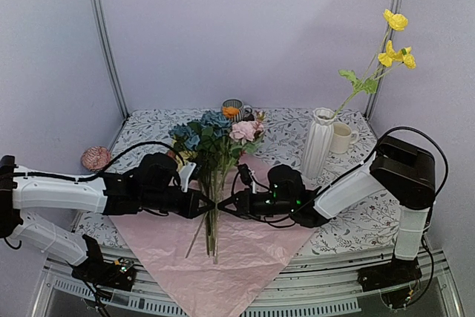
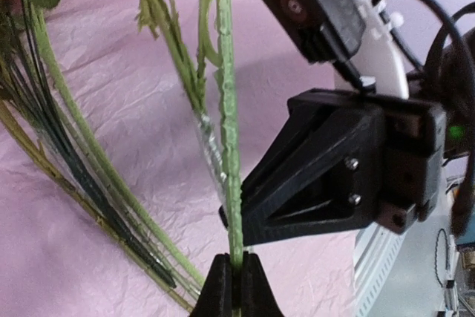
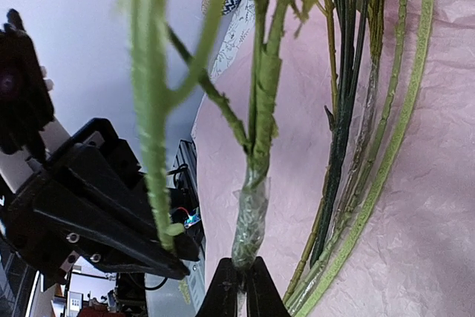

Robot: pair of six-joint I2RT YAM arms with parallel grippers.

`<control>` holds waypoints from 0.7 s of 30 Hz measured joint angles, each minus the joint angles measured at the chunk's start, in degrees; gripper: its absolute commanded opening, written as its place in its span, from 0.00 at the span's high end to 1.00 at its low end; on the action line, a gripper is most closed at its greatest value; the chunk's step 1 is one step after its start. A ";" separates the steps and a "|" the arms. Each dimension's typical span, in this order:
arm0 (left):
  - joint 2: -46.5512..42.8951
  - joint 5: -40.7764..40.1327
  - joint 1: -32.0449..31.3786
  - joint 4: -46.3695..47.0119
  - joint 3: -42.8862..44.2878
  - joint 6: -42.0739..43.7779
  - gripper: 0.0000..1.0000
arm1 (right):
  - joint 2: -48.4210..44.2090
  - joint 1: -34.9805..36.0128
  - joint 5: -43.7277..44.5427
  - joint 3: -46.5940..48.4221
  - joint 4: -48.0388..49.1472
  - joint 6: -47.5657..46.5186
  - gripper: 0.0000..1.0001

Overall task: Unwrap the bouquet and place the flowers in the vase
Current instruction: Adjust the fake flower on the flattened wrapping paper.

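Pink paper [image 1: 245, 257] lies open and flat on the surface [image 1: 356, 220], near corner hanging over the front edge, so the unwrapping looks done. The flowers [image 1: 215, 135] are in a loose bunch over it, blooms toward the back, stem ends toward the front. Can't tell if they rest on the sheet or hang just above it. Left gripper [image 1: 208, 203] and right gripper [image 1: 223, 204] meet tip to tip at the stems. Vase [image 1: 319, 142] stands upright to the right, well apart from the bunch, with one yellow poppy stem [image 1: 393, 53] in it and a mug [image 1: 342, 137] just beside it.

Left wrist: left gripper is pressed together on a rough green stem [image 2: 228, 124], a thin pinch at the very tips. The right gripper's black finger sits right against that same stem. The other stems fan out to the left over the paper.

Right wrist: right gripper is pressed together on a taped stem [image 3: 252, 213], again only at the tips. The rough stem and the left gripper are close by on the left.

Risks:
- Each gripper holds a different stem of one bunch. Leaves look interlocked, so pulling apart may drag the whole bunch or the paper.
- Tip-only grips on thin stems could let them slip or rotate during the lift.
- The fingers are so close together that they could collide.
- The vase is tall and slim with a narrow, part-filled neck. A swinging stem could miss it, tip it, or knock the poppy out.
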 measured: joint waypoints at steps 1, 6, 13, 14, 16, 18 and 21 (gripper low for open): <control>-0.02 0.24 0.00 0.28 -0.90 -0.20 1.00 | 0.00 -0.26 -0.07 -0.13 0.24 0.24 0.97; -0.66 1.92 0.00 1.51 -4.07 -0.92 1.00 | 0.02 -0.55 -0.81 -1.03 0.66 1.25 0.96; -2.91 5.07 0.02 3.78 -6.03 -1.07 1.00 | 0.07 -0.70 -1.70 -1.97 2.32 1.57 0.96; -3.23 5.51 0.07 4.00 -6.25 -1.07 1.00 | 0.09 -0.70 -1.86 -1.97 2.45 1.57 0.97; -3.93 6.51 0.17 4.24 -6.51 -1.29 1.00 | 0.17 -0.70 -2.12 -2.01 2.91 1.55 0.97; -4.92 7.17 0.22 4.20 -6.80 -1.92 1.00 | 0.20 -0.70 -2.25 -2.14 3.34 1.55 0.97; -7.65 8.41 0.07 3.30 -8.13 -2.67 1.00 | 0.17 -1.11 -0.92 -2.82 4.04 1.81 0.97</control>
